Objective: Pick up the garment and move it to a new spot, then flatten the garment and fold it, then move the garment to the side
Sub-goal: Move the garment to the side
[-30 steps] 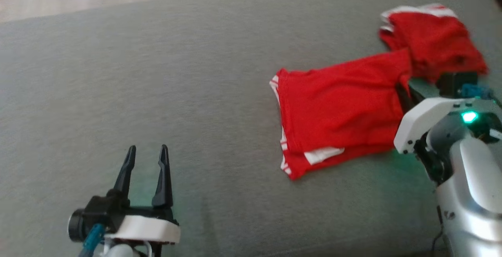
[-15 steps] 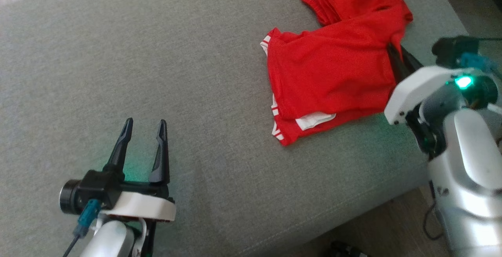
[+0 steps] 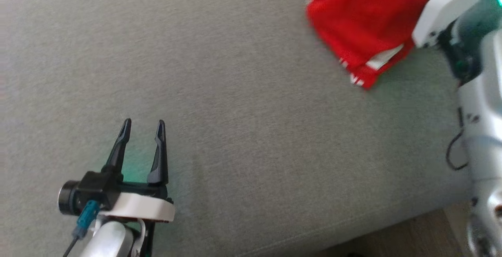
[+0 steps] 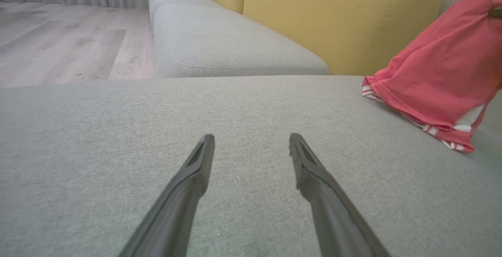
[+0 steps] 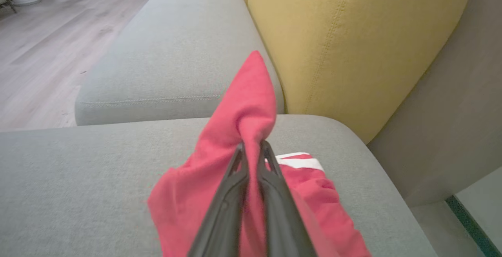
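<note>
Grey sofa seat (image 3: 235, 72) takes most of the head view. Its front edge cuts across the lower right, with wood floor (image 3: 411, 237) past it. The far edge is at the top left. There is lots of bare seat between the two grippers, so plenty of open room in the middle and left.

In the left wrist view a yellow backrest (image 4: 333, 13) stands behind the seat. A second grey cushion (image 4: 219, 41) butts up against the seat's far edge.

Left gripper (image 3: 143, 121) is low over the bare seat at lower left. Its jaws are wide apart and hold nothing, and it is well apart from the garment.

Red garment (image 3: 361, 25) with white trim is at the seat's right end, away from the front edge. Right gripper (image 5: 252, 145) has its jaws closed, pinching a fold of the cloth that sticks up past the tips. The right arm (image 3: 470, 53) covers part of the garment in the head view.

In the left wrist view the garment hangs slanted. Its long axis runs from the pinched top at upper right down to the striped hem. The hem rests on the seat, with one hem corner pointing toward the front edge. In the right wrist view, more cloth with a white band lies bunched on the seat below the fingers.
</note>
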Available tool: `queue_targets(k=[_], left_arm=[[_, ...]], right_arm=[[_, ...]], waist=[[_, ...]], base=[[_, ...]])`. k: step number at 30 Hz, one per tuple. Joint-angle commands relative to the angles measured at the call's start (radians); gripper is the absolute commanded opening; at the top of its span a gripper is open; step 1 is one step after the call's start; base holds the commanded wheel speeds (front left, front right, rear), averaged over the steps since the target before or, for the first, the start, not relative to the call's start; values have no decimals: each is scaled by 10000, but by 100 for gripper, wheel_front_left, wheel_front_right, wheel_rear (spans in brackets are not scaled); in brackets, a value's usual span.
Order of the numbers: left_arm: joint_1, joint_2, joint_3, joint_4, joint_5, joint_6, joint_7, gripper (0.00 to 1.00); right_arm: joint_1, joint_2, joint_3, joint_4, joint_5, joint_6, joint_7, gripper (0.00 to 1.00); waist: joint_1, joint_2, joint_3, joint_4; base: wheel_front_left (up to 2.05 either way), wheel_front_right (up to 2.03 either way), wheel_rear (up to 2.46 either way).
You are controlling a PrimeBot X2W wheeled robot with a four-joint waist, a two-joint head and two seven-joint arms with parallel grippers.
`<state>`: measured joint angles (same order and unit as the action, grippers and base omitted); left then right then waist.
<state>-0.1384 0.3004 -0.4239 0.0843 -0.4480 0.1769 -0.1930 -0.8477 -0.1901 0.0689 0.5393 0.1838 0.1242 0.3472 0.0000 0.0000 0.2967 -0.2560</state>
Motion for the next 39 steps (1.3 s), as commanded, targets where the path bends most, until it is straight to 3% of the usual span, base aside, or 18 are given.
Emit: queue_targets(k=[1,11,12,13,14,20,27,39], left_arm=[[-285,114,292,-268,-48,47,-91,100],[-429,23,114,-200,-41,-5,-134,100],[-445,22,103,-202,-38,-5,-136,100],[-459,24,96,-204,-35,-3,-138,100],[-474,25,88,-207,-33,1,-140,100],[-558,7,26,-145,-49,-1,-129,100],[-493,28,47,-32,-144,27,-169,100],[130,18,627,317,-744,260,-365,100]], right_arm=[[-392,-86,15,-306,-48,65,36,0],[-1261,-1712,-930,874,-992,65,246,0],[-1272,-1821,-1090,961,-1154,65,181,27],[-1288,-1899,-1252,1043,-1338,65,46,83],[-1277,-1938,-1409,1151,-1542,65,-101,100],[-910,-1453,-1962,1800,-2250,65,-898,100],[-666,-881,-1427,2244,-1943,65,-1690,100],[1269,119,-833,1158,-1237,65,-3478,100]], waist=[[0,0,41,169],[0,0,304,960],[0,0,325,999],[0,0,346,1027],[0,0,363,1051],[0,0,325,1150],[0,0,-233,1269],[0,0,-1980,1943]], base=[[0,0,0],[0,0,0],[0,0,0],[0,0,0],[0,0,0],[0,0,0],[0,0,0],[0,0,0]])
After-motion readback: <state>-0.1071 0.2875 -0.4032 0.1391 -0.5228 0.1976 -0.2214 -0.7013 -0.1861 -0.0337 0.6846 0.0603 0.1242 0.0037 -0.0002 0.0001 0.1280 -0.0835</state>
